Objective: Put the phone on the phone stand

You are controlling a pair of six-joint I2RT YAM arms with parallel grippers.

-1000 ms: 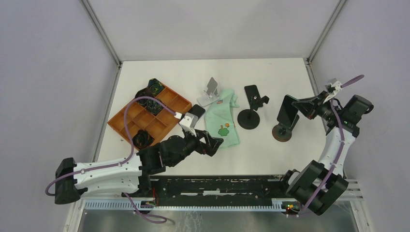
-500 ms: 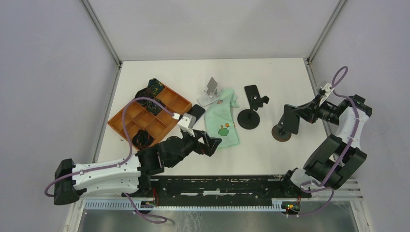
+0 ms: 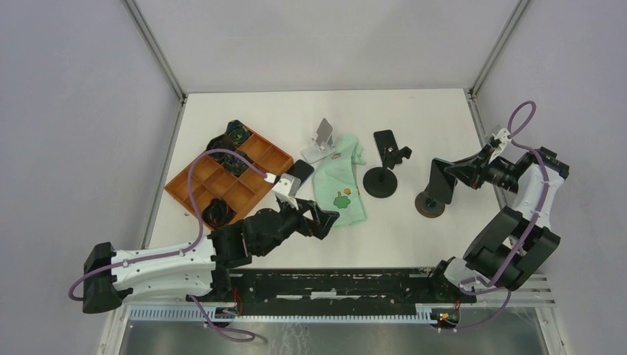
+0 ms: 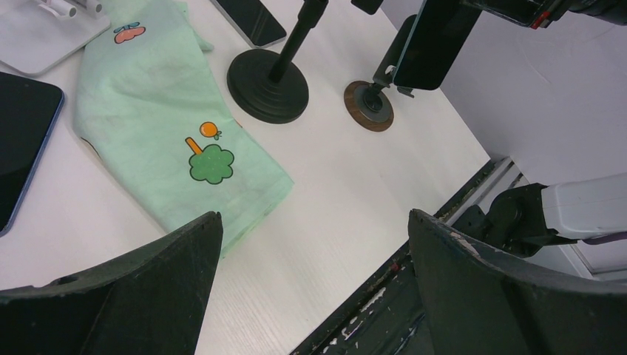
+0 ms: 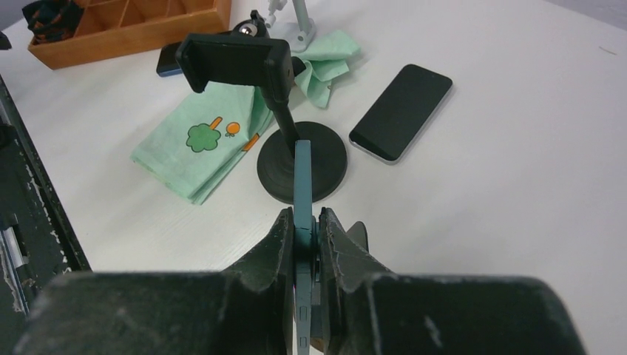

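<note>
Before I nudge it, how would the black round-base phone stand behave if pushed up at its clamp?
Probably tips rather than slides: the black stand carries its clamp high on a thin stem. Pushed at its wide disc base, it likely slides upright.

Dark phone (image 3: 441, 180) upright at brown-based stand (image 3: 429, 205)

3 phones (image 3: 441, 180) (image 3: 385, 140) (image 3: 299, 171), 3 stands (image 3: 322, 140) (image 3: 380, 180) (image 3: 429, 204), 1 green cloth (image 3: 341, 185), 1 orange tray (image 3: 244, 194) with dark bundles inside, too tangled to count, 2 arms (image 3: 163, 262) (image 3: 517, 214), 1 white table (image 3: 414, 111).
</note>
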